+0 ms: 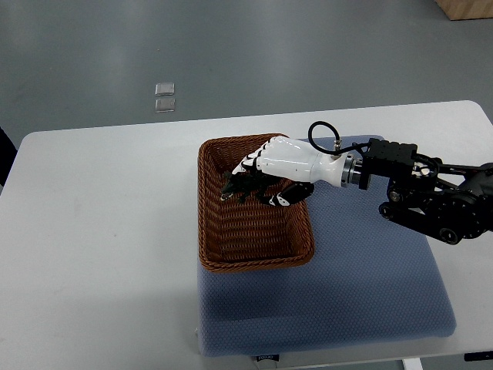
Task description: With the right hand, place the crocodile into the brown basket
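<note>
Over the brown basket (205, 220), toward its twelve o'clock end, the right hand (289, 162) is reaching in from three o'clock, its fingers (258, 163) curling around the dark crocodile (237, 187). I cannot tell whether the crocodile is touching the weave. The basket is sitting on the desk (100, 216), partly overlapping a blue mat (347, 293).

One rectangular brown woven wicker basket (206, 208), one dark toy crocodile (235, 187) and one white-shelled robot right hand (283, 162) on one black arm are in view. Under them are one white rounded-corner table (100, 231) and one blue-grey textured fabric mat (362, 285). The grey floor beyond carries two small pale square tiles (165, 89) (164, 104), and one tan wooden corner (466, 8) shows at the top right edge.
</note>
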You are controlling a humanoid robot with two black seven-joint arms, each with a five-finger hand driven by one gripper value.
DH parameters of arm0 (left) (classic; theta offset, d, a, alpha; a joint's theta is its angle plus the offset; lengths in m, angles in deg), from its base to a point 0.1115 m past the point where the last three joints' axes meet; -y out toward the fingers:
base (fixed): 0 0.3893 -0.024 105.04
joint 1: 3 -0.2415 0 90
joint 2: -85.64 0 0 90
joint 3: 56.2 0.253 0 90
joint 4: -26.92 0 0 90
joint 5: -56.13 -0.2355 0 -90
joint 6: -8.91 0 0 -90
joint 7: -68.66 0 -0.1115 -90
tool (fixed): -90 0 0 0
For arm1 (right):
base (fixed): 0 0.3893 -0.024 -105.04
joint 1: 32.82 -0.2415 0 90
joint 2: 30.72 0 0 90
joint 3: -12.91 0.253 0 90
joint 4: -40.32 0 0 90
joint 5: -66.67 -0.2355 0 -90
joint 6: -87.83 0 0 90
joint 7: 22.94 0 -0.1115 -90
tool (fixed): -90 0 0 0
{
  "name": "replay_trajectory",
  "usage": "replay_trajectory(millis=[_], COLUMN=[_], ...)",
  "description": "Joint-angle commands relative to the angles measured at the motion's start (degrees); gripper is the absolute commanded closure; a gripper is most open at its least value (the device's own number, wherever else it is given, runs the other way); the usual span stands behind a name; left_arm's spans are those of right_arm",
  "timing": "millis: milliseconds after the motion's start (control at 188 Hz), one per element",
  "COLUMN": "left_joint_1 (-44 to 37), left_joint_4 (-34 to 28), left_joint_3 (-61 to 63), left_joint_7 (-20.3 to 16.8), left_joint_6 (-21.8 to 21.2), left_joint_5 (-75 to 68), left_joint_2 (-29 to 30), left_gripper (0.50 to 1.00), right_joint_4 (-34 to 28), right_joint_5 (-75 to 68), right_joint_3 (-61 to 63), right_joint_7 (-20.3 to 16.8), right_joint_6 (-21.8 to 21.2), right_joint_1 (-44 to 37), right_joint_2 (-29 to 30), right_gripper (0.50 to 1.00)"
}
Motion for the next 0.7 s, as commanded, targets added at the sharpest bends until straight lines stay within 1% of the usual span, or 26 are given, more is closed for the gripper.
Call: replay_trajectory(millis=[0, 5, 11, 16, 21, 27, 32, 37, 43, 85, 112, 133, 181, 218, 266, 298, 378, 416, 442, 506, 575, 629, 693], left_joint_1=[0.0, 0.0, 0.0, 0.0, 0.0, 0.0, 0.0, 0.0, -0.1, -0.1, 0.0, -0.1, 0.0, 0.0, -0.1, 0.0, -0.1, 0.0, 0.0, 0.0, 0.0, 0.0, -0.1], left_joint_4=[0.0, 0.0, 0.0, 0.0, 0.0, 0.0, 0.0, 0.0, 0.0, 0.0, 0.0, 0.0, 0.0, 0.0, 0.0, 0.0, 0.0, 0.0, 0.0, 0.0, 0.0, 0.0, 0.0], left_joint_3=[0.0, 0.0, 0.0, 0.0, -0.1, -0.1, 0.0, 0.0, 0.0, 0.0, 0.0, 0.0, 0.0, 0.0, -0.1, 0.0, 0.0, 0.0, 0.0, 0.0, 0.0, 0.0, 0.0], left_joint_7=[0.0, 0.0, 0.0, 0.0, 0.0, 0.0, 0.0, 0.0, 0.0, 0.0, 0.0, 0.0, 0.0, 0.0, 0.0, 0.0, 0.0, 0.0, 0.0, 0.0, 0.0, 0.0, 0.0], left_joint_6=[0.0, 0.0, 0.0, 0.0, -0.1, -0.1, 0.0, 0.0, 0.0, 0.0, 0.0, 0.0, -0.1, 0.0, 0.0, 0.0, -0.1, 0.0, 0.0, 0.0, 0.0, 0.0, 0.0], left_joint_5=[0.0, 0.0, 0.0, 0.0, 0.0, 0.0, 0.0, 0.0, 0.0, 0.0, -0.1, 0.0, 0.0, 0.0, -0.1, 0.0, 0.0, 0.0, 0.0, 0.0, 0.0, 0.0, 0.0], left_joint_2=[0.0, 0.0, 0.0, 0.0, 0.0, 0.0, 0.0, 0.0, 0.0, 0.0, 0.0, 0.0, 0.0, 0.0, 0.0, 0.0, 0.0, 0.0, 0.0, 0.0, 0.0, 0.0, 0.0], left_gripper=[0.500, 0.500, 0.500, 0.500, 0.500, 0.500, 0.500, 0.500, 0.500, 0.500, 0.500, 0.500, 0.500, 0.500, 0.500, 0.500, 0.500, 0.500, 0.500, 0.500, 0.500, 0.500, 0.500], right_joint_4=[0.8, 0.8, 1.0, 1.0, 1.3, 1.3, 1.5, 1.5, 1.6, 2.1, 2.1, 2.1, 2.1, 2.1, 2.1, 2.1, 2.2, 2.3, 2.3, 2.6, 3.3, 3.9, 4.5], right_joint_5=[0.1, 0.1, 0.1, 0.1, 0.2, 0.2, 0.2, 0.2, 0.2, 0.3, 0.3, 0.3, 0.2, 0.2, 0.2, 0.1, -0.2, -0.8, -1.0, -1.3, -1.6, -1.6, -1.7], right_joint_3=[-0.1, -0.1, -0.1, -0.1, -0.1, -0.1, -0.1, -0.1, -0.1, 0.0, 0.0, 0.0, 0.1, 0.1, 0.2, 0.4, 1.1, 1.3, 1.6, 5.0, 10.3, 14.7, 20.9], right_joint_7=[-0.2, -0.2, -0.2, -0.2, -0.2, -0.2, -0.2, -0.2, -0.2, -0.2, -0.2, -0.2, -0.2, -0.2, -0.2, -0.3, -0.5, -0.5, -0.6, -0.6, -0.7, -0.9, -1.0], right_joint_6=[0.0, 0.0, 0.0, 0.0, 0.0, 0.0, -0.1, -0.1, 0.0, 0.0, 0.0, 0.0, 0.1, 0.2, 0.3, 0.5, 0.6, 0.6, 0.5, -0.1, -0.9, -2.6, -6.4], right_joint_1=[0.4, 0.4, 0.4, 0.4, 0.4, 0.4, 0.4, 0.4, 0.4, 0.5, 0.5, 0.5, 0.5, 0.5, 0.5, 0.5, 0.5, 0.5, 0.4, 1.0, 3.4, 4.6, 6.1], right_joint_2=[0.2, 0.2, 0.2, 0.2, 0.2, 0.2, 0.3, 0.3, 0.3, 0.8, 0.8, 0.8, 0.8, 0.8, 0.8, 0.8, 0.8, 0.6, 0.6, 0.5, 0.2, 0.3, 0.4], right_gripper=[0.885, 0.885, 0.869, 0.869, 0.851, 0.850, 0.834, 0.834, 0.818, 0.779, 0.769, 0.750, 0.740, 0.713, 0.699, 0.677, 0.668, 0.648, 0.646, 0.644, 0.644, 0.644, 0.644])
